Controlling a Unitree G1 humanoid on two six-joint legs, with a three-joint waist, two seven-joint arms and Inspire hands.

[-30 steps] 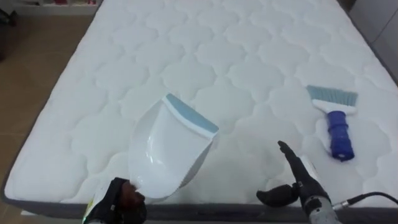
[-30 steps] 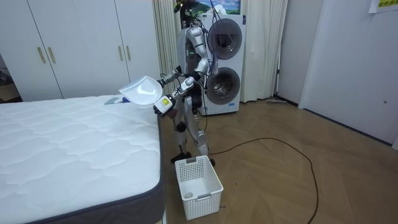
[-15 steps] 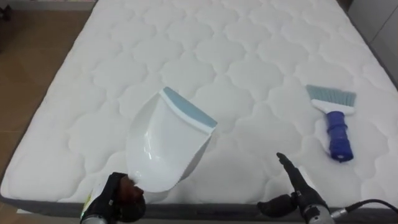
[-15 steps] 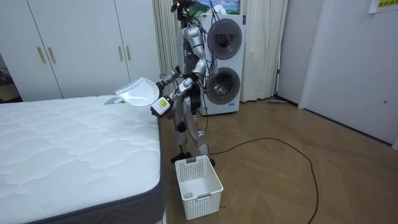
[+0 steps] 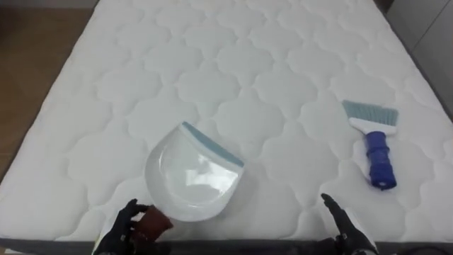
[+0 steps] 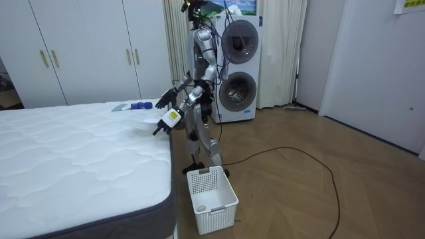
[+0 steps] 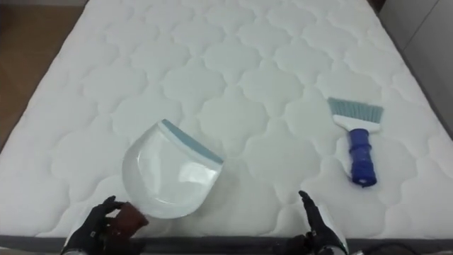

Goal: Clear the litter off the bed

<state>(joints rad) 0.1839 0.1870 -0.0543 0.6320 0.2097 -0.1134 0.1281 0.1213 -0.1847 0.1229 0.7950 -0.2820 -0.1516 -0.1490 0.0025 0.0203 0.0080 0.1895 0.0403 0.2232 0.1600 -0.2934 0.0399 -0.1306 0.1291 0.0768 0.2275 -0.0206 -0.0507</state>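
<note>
Both point away: dustpan (image 5: 191, 173) lip far-right; brush (image 5: 373, 138) bristles far, handle near.

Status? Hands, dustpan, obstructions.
Left hand at handle of white plastic dustpan with blue lip, grip unclear; right hand open, empty. Dustpan resting on white quilted mattress. Blue-handled brush lies apart, right.

The bed (image 5: 233, 64) lies open ahead of the right hand (image 5: 345, 225), the brush (image 5: 374, 138) off to its right, while the dustpan (image 5: 191, 173) blocks the way just before the left hand (image 5: 131, 228).
</note>
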